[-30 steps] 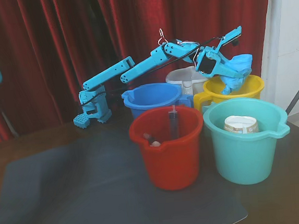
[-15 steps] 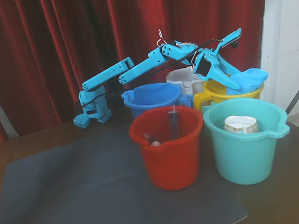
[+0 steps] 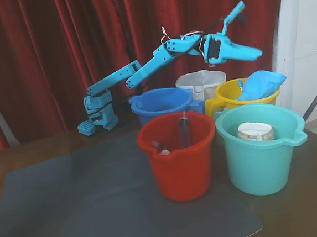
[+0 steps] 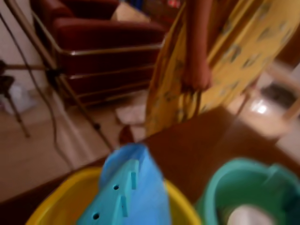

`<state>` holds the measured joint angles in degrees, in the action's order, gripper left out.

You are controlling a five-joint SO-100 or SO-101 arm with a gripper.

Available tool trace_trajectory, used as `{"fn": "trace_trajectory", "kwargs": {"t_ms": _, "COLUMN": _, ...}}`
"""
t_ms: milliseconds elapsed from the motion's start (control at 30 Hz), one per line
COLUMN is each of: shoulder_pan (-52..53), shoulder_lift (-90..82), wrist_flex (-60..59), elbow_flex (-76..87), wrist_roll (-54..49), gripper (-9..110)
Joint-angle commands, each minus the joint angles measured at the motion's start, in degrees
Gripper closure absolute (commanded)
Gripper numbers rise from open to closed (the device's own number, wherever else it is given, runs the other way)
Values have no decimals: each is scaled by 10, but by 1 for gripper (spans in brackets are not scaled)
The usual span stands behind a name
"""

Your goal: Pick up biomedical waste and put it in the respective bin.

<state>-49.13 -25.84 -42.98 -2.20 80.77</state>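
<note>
Red bucket [image 3: 178, 155]: smooth plastic, a grey syringe [image 3: 184, 130] upright inside.
Tool [image 3: 255, 52]: hard cyan plastic, raised above the bin, holding nothing; jaw gap unclear.
Waste [image 3: 260, 84]: wrinkly light-blue fabric lump resting in the bin.
Bin [image 3: 226, 95]: glossy yellow bucket behind the teal bucket [image 3: 261, 148].

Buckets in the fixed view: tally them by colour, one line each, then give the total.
Red bucket: 1
Teal-green bucket: 1
Blue bucket: 1
Yellow bucket: 1, with the light-blue fabric lump resting in it
White bucket: 1, partly hidden behind the others
Total: 5 buckets
</note>
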Motion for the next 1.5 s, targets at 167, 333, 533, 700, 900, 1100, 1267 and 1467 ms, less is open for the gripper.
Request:
{"fn": "trace_trajectory", "kwargs": {"t_ms": 167, "shoulder_pan": 41, "shoulder_lift": -257, "wrist_flex": -479, "elbow_flex": -236, "wrist_roll": -83, "gripper": 88}}
{"fn": "trace_trajectory", "kwargs": {"t_ms": 333, "shoulder_pan": 87, "shoulder_lift": -468, "wrist_flex": -638, "elbow_flex": -231, "wrist_roll": -83, "gripper": 88}}
{"fn": "trace_trajectory", "kwargs": {"t_ms": 533, "shoulder_pan": 125, "shoulder_lift": -597, "wrist_flex": -692, "elbow_flex": -208, "wrist_roll": -168, "gripper": 88}}
{"fn": "trace_trajectory", "kwargs": {"t_ms": 700, "shoulder_pan": 133, "shoulder_lift": -795, "wrist_flex": -690, "elbow_flex": 85, "wrist_roll": -393, "gripper": 89}}
{"fn": "trace_trajectory", "kwargs": {"t_ms": 900, "shoulder_pan": 244, "shoulder_lift": -1064, "wrist_flex": -648, "elbow_flex": 546, "wrist_roll": -580, "gripper": 102}}
{"fn": "trace_trajectory", "kwargs": {"t_ms": 1100, "shoulder_pan": 433, "shoulder_lift": -1263, "wrist_flex": -494, "elbow_flex": 966, "wrist_roll": -795, "gripper": 102}}
{"fn": "trace_trajectory", "kwargs": {"t_ms": 1267, "shoulder_pan": 499, "shoulder_lift": -1448, "wrist_flex": -403, "elbow_flex": 1248, "wrist_roll": -869, "gripper": 102}}
{"fn": "trace_trajectory", "kwargs": {"t_ms": 1467, "shoulder_pan": 539, "shoulder_lift": -1543, "wrist_flex": -383, "elbow_flex": 1513, "wrist_roll": -861, "gripper": 102}}
